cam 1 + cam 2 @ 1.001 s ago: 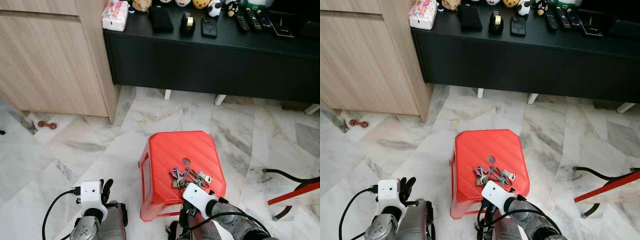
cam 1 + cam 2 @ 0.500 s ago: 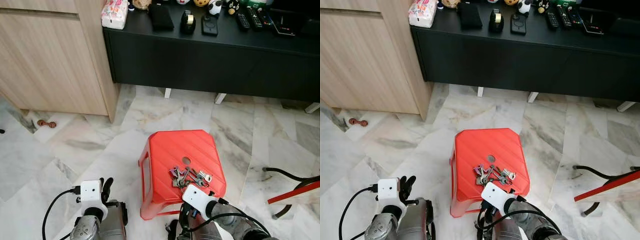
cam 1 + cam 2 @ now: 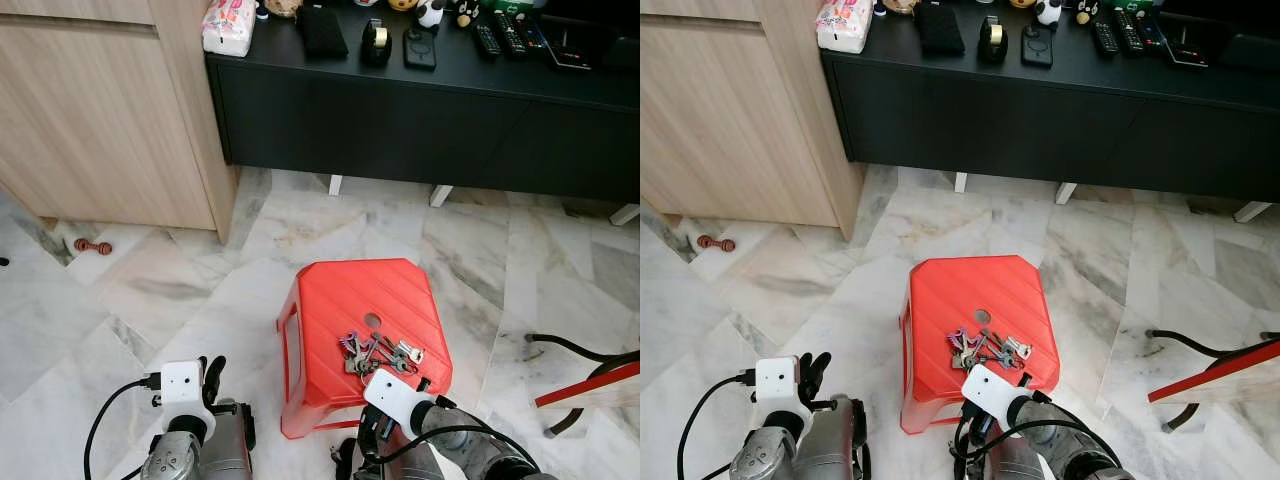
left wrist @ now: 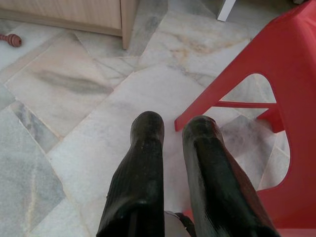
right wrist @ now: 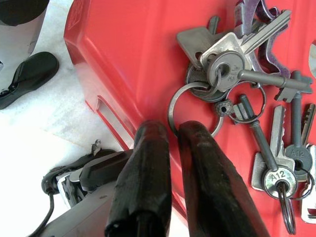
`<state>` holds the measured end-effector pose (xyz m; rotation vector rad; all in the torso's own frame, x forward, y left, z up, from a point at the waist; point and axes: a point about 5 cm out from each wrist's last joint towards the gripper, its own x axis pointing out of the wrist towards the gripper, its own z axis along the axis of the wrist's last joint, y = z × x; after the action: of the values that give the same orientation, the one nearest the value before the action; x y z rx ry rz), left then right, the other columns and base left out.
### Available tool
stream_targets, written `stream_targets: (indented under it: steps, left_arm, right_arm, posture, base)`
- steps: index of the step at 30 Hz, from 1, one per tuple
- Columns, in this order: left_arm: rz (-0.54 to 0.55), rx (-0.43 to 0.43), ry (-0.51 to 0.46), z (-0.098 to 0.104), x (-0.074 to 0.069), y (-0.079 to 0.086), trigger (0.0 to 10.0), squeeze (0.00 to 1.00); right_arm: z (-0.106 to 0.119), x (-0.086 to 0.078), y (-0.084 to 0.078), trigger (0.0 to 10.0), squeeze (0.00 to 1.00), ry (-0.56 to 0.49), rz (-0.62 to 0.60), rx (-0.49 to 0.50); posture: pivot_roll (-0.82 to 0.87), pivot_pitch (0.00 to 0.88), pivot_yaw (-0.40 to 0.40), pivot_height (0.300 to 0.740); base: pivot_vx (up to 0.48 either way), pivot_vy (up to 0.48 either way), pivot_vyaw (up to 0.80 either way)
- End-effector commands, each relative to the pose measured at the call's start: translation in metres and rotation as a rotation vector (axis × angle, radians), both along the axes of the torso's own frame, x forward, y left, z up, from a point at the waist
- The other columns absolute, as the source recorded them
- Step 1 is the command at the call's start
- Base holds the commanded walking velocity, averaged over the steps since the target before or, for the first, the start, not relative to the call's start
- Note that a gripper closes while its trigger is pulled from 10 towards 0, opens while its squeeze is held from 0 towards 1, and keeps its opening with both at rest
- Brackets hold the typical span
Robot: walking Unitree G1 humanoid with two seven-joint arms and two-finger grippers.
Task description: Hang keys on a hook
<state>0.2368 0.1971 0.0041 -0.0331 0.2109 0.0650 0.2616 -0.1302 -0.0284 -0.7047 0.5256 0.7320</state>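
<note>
**Operator:** Where are the keys, and how will they handle?

**Guide:** You have a loose bunch of silver metal keys on linked steel rings (image 5: 247, 84) lying on the flat top of a red ribbed plastic stool (image 3: 340, 300), towards its near edge. I judge them light but floppy: rigid keys on free rings will swing and splay once lifted, and smooth metal may slip between rubbery pads. The large open ring nearest your fingertips looks the best hold, and it is also the part to slip over a hook.

**Operator:** What is my right gripper doing?

**Guide:** Your right gripper (image 5: 170, 131) sits low over the stool's near edge, its two black fingers nearly together with a thin gap, holding nothing; one tip touches or overlaps that big ring.

**Operator:** And the left?

**Guide:** Your left gripper (image 4: 170, 123) hangs idle beside the stool's leg, fingers slightly apart, empty.

**Operator:** Any containers?

**Guide:** None that I can make out.
</note>
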Motion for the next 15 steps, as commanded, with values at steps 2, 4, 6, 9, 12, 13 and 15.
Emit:
stream_targets:
  steps: [2,4,6,9,12,13,15]
  left_arm:
    - [-0.012,0.002,0.054,-0.010,-0.009,-0.004,10.0,0.00]
    - [-0.012,0.002,0.054,-0.010,-0.009,-0.004,10.0,0.00]
    - [-0.012,0.003,0.054,-0.010,-0.008,-0.004,10.0,0.00]
    - [-0.013,0.004,0.056,-0.010,-0.007,-0.004,10.0,0.00]
    - [-0.014,0.004,0.056,-0.010,-0.007,-0.004,10.0,0.00]
    - [-0.014,0.005,0.056,-0.010,-0.006,-0.004,10.0,0.00]
    - [-0.013,0.006,0.056,-0.009,-0.004,-0.004,10.0,0.00]
  right_arm:
    - [-0.008,-0.009,-0.006,0.0,0.00,0.045,-0.018,-0.020]
    - [-0.008,-0.009,-0.006,0.0,0.00,0.044,-0.018,-0.020]
    - [-0.008,-0.009,-0.006,0.0,0.00,0.042,-0.018,-0.018]
    - [-0.006,-0.007,-0.005,0.0,0.00,0.035,-0.023,-0.010]
    - [-0.005,-0.005,-0.006,0.0,0.00,0.031,-0.039,0.006]
    - [-0.003,-0.003,-0.006,0.0,0.00,0.025,-0.059,0.028]
    - [0.004,0.005,-0.009,0.0,0.00,-0.003,-0.103,0.085]
  posture:
    - [0.20,0.287,-0.146,0.639]
    - [0.20,0.286,-0.146,0.639]
    - [0.20,0.284,-0.146,0.639]
    - [0.20,0.279,-0.146,0.639]
    - [0.20,0.275,-0.145,0.639]
    - [0.20,0.273,-0.145,0.639]
    - [0.20,0.267,-0.146,0.639]
  base:
    - [0.000,0.000,0.00]
    - [0.000,0.000,0.00]
    - [0.000,0.000,0.00]
    - [0.000,0.000,0.00]
    - [0.000,0.000,0.00]
    - [0.000,0.000,0.00]
    - [0.000,0.000,0.00]
